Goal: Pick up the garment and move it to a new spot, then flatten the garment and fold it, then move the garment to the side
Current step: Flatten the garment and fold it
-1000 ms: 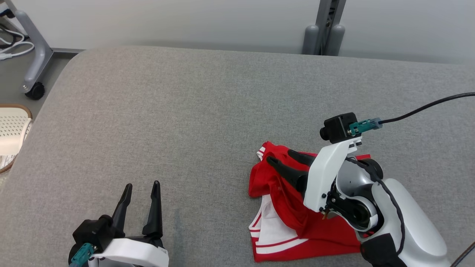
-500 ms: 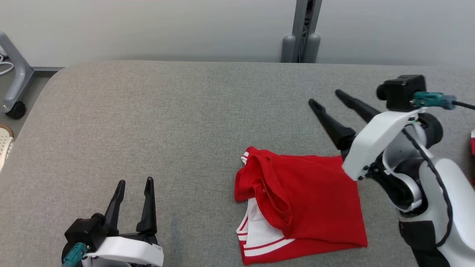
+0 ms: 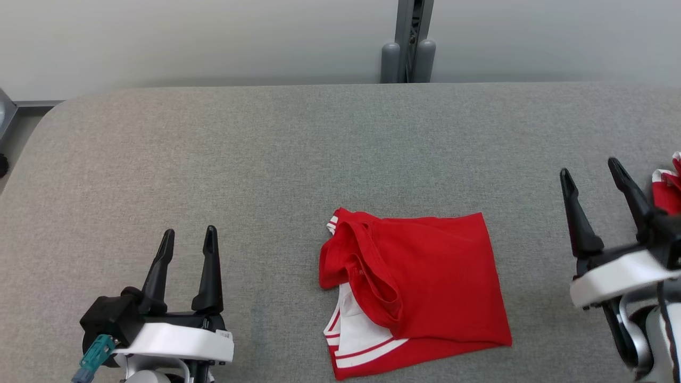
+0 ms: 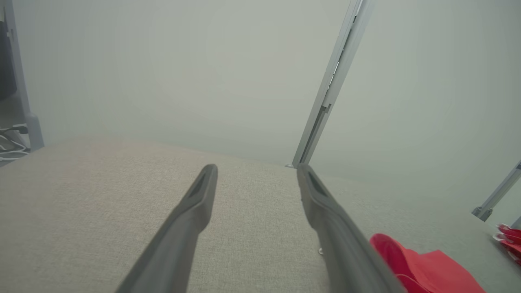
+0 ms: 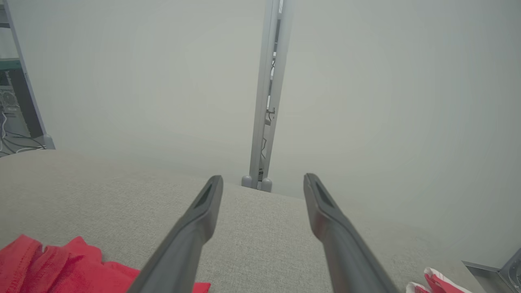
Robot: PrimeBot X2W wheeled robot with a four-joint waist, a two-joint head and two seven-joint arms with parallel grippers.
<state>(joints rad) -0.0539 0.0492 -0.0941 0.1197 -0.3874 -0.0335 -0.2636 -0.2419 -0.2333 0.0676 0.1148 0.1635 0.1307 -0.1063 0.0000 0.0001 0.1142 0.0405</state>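
A red garment (image 3: 425, 276) with white striped trim lies folded on the grey table (image 3: 266, 159), near the front middle. Its red edge shows at the lower right of the left wrist view (image 4: 423, 268) and at the lower left of the right wrist view (image 5: 53, 268). My left gripper (image 3: 189, 239) stands open at the lower left, well left of the garment, nothing between its fingers (image 4: 195, 207). My right gripper (image 3: 590, 170) stands open at the right, clear of the garment, fingers (image 5: 207, 203) empty and pointing away over the table.
Another red and white cloth (image 3: 667, 189) lies at the table's right edge, close behind my right gripper, also seen as a red cloth (image 5: 439, 283) in the right wrist view. A grey post (image 3: 407, 48) stands behind the table against a pale wall.
My right gripper has lifted off the garment and swung back to the right, leaving it lying folded. The head camera has turned, shifting the whole picture. My left gripper has risen and shifted a little.
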